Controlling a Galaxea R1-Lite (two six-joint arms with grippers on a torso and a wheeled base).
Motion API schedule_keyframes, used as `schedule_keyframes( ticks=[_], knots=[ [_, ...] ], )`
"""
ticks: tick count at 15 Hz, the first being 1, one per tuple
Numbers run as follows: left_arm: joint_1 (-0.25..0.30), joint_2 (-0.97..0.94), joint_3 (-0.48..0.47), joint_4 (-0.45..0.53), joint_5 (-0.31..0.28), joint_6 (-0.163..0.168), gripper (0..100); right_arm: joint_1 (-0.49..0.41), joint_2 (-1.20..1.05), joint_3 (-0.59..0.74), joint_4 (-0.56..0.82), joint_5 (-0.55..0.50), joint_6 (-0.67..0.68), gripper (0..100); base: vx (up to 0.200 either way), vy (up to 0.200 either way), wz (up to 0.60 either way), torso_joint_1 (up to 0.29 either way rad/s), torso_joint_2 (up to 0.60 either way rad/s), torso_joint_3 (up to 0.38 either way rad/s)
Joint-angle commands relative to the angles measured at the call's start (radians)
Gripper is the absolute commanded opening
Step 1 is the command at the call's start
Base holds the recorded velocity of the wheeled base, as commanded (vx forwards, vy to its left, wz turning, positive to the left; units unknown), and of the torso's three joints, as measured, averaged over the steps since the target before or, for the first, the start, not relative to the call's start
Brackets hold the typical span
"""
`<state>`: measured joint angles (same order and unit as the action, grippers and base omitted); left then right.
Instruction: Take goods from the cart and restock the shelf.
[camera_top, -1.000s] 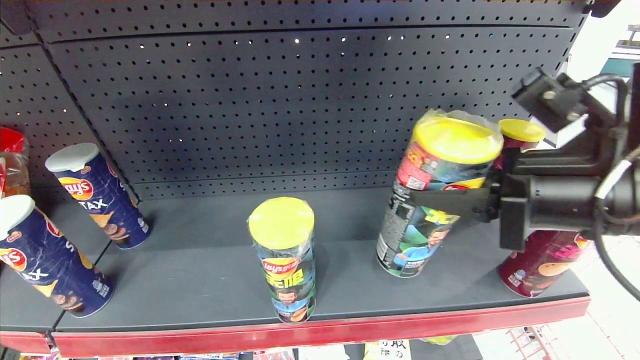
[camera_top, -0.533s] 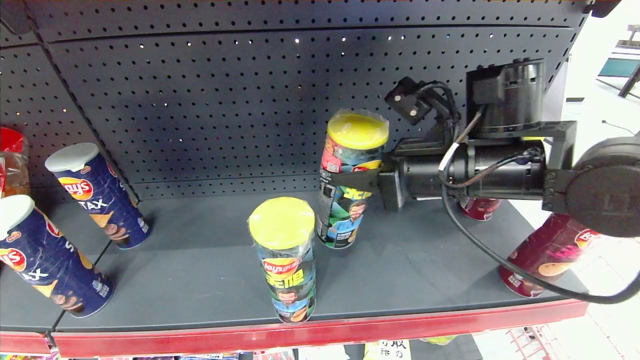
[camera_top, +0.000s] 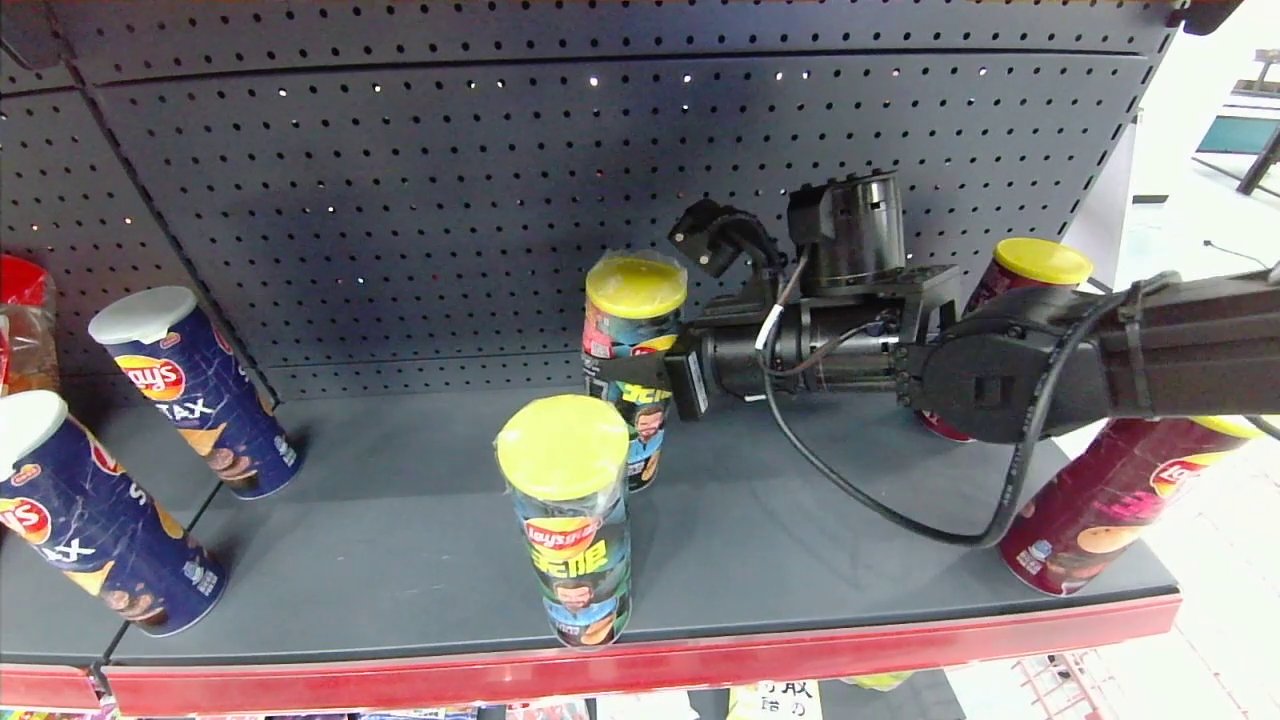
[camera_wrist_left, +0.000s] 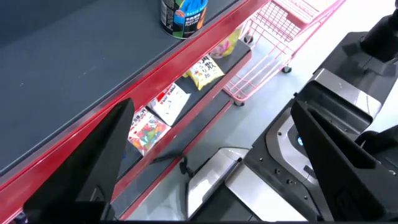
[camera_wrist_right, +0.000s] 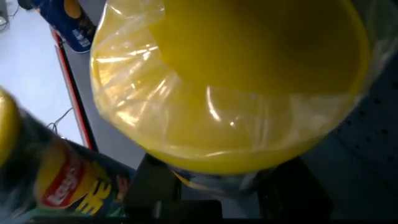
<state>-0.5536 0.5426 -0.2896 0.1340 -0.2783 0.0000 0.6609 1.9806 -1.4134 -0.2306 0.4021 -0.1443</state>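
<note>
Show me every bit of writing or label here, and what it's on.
Front yellow-lidded cardboard can: red oval logo, yellow characters below.
Farther dark blue white-lidded can and nearer dark blue can: red logo, large white letters, partly hidden.
Front dark red can: small logo.
Rear yellow-lidded can: print too small.
White packets under the shelf: blurred.

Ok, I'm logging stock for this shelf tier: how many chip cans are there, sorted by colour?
Dark blue cans: 2
Green cans: 2, counting the held green can in the right hand
Maroon cans: 2
Total: 6
</note>
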Motion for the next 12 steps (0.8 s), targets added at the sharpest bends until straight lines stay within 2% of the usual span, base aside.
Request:
schedule_keyframes(
  ticks=[1,8,9,12],
  knots=[
    [0.0,0.007,0.001,-0.001,0.001,-0.005,100,0.0,0.043,-0.024,0.001,0.003,0.0,0,0.0,0.0,0.0,0.0,0.0,0.0],
    [0.0,-0.003,0.009,-0.001,0.001,-0.006,100,-0.007,0.06,-0.015,0.001,0.015,-0.051,0,0.0,0.0,0.0,0.0,0.0,0.0],
    [0.0,-0.003,0.009,0.001,0.001,-0.006,100,-0.006,0.06,-0.015,0.001,0.012,-0.049,100,0.0,0.0,0.0,0.0,0.0,0.0],
    [0.0,0.005,0.006,-0.001,0.01,-0.006,100,-0.007,0.015,0.028,0.002,0.006,-0.043,100,0.0,0.0,0.0,0.0,0.0,0.0]
  ],
)
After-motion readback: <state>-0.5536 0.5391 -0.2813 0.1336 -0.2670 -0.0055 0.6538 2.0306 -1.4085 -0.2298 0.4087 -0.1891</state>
